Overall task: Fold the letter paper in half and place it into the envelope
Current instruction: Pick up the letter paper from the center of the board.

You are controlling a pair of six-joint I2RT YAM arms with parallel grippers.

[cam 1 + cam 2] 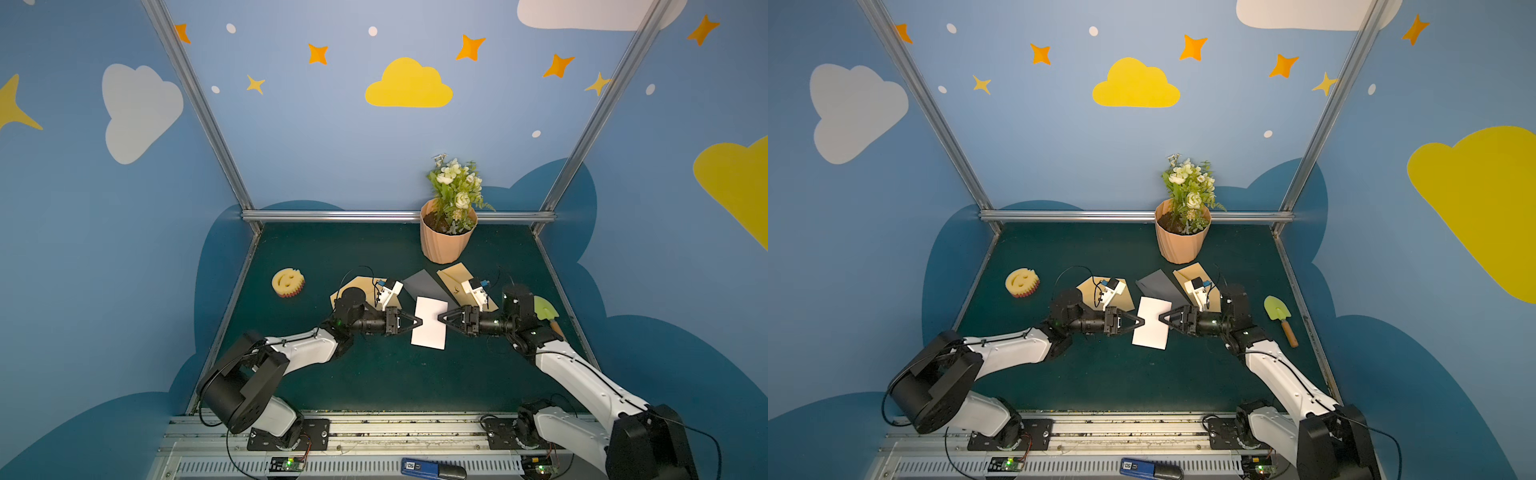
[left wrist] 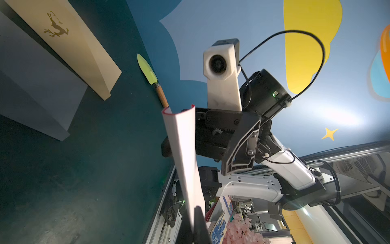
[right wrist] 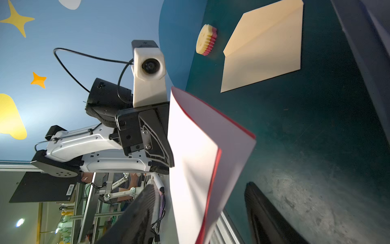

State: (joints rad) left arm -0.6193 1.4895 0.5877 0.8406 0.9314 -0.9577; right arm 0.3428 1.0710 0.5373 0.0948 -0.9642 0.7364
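Letter paper (image 1: 430, 337), folded, is held aloft, long axis 12-to-6, pinched at its 9 o'clock edge by the left gripper (image 1: 419, 322); the right gripper (image 1: 440, 318), at 3 o'clock, is spread wide, seemingly gripping nothing.

We are looking at the letter paper (image 1: 430, 328): smooth, matt white, with red showing along its edges. We are seeing the envelope (image 3: 263, 48) as matt cream paper and the tabletop (image 1: 374, 374) as dull dark green, scuffed and faintly grainy. The trowel (image 1: 1282, 321) is showing a wooden handle and a plastic-looking blade, the sponge (image 1: 288, 282) is looking like porous foam, and the frame rail (image 1: 374, 216) is gleaming as brushed metal.
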